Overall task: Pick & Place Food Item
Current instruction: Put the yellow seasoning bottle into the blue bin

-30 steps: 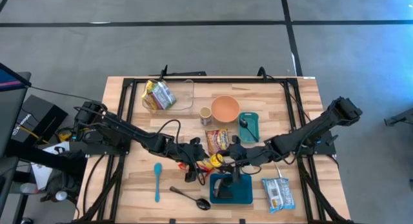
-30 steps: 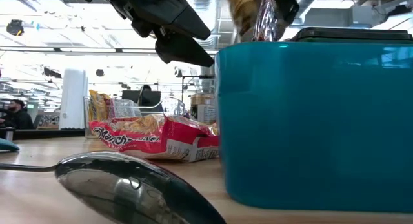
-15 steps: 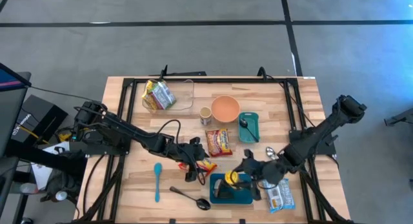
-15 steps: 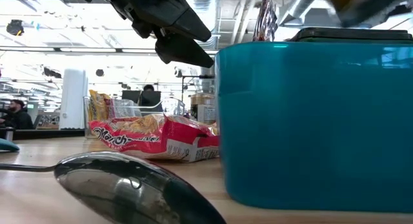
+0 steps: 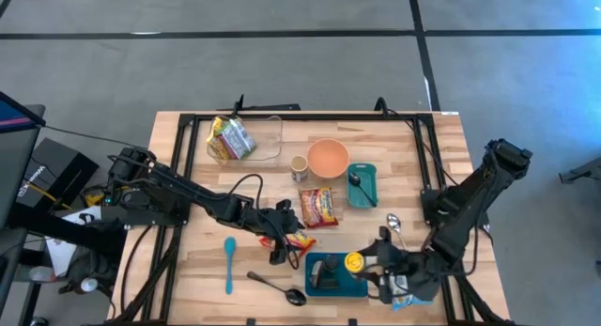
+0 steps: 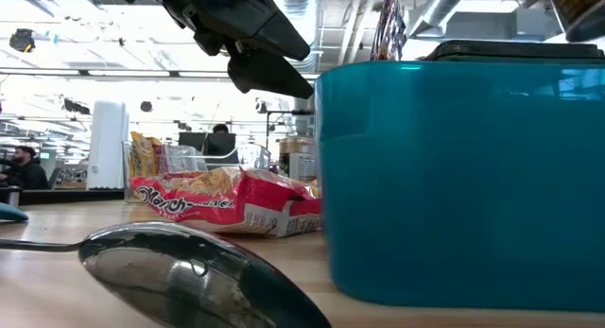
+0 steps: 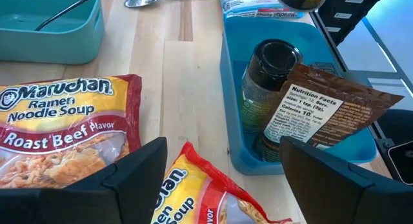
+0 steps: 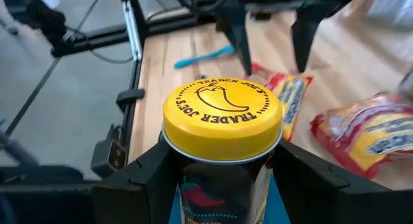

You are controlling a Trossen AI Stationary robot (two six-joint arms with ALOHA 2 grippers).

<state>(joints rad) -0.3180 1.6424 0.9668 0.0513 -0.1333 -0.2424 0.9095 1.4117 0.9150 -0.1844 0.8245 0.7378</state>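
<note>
Jar (image 8: 222, 130) with yellow lid clamped in my right fingers (image 8: 303, 179), over blue bin (image 5: 334, 274); release left. Left fingers (image 7: 139, 179) spread, empty, beside bin.

Table (image 5: 188, 157): pale wood slats. Clear container (image 5: 263, 136) at far edge, a green and yellow packet (image 5: 231, 138) lying in its left end. Small cup (image 5: 299, 166) just left of an orange bowl (image 5: 328, 157). Small teal tray (image 5: 362, 185) right of the bowl, a dark spoon (image 5: 357, 183) lying in it. Blue spoon (image 5: 228, 260) near the front left. Metal spoon (image 5: 278, 287) at the front edge. Silver spoon (image 5: 394, 221) toward the right.
</note>
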